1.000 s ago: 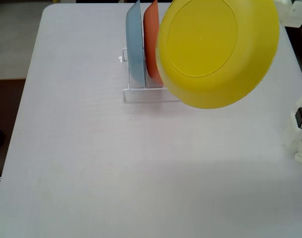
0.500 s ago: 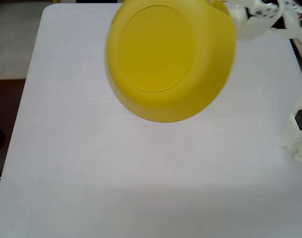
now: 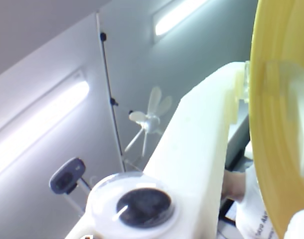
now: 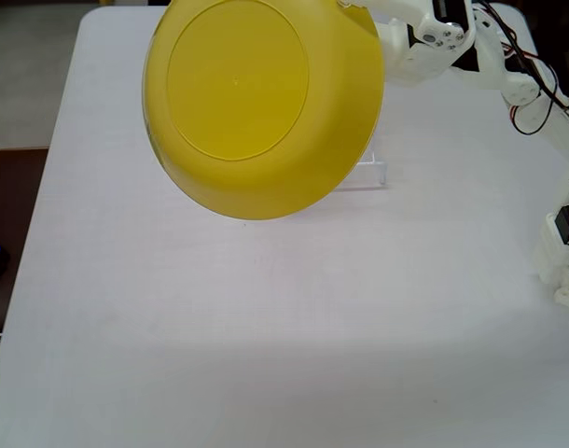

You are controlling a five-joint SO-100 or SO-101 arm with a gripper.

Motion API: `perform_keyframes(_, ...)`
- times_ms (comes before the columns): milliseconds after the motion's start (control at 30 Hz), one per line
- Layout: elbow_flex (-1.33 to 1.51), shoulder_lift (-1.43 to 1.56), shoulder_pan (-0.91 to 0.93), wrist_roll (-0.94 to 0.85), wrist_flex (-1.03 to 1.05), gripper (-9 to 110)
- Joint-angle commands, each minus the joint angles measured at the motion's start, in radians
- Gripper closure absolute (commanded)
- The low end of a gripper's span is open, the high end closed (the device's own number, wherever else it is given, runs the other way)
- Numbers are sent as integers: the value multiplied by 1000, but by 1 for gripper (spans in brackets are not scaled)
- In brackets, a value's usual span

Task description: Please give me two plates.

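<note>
One yellow plate (image 4: 266,107) clamped in gripper (image 4: 373,21), airborne.

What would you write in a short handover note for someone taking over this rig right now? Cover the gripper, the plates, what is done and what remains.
Gripper: shut on the yellow plate at its rim, carrying it above the white table.
Rack: only its right end shows behind the plate; any other plates are hidden.
Done: yellow plate lifted.
Left: set it down; no cream-white plate is in view, so check whether it has been delivered.
</note>
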Motion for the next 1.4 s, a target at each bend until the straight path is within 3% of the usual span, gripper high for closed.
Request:
perform_keyframes(0,-17,14,5,-2,-41,102)
perform_keyframes(1367,-9,12,20,9,-43,102)
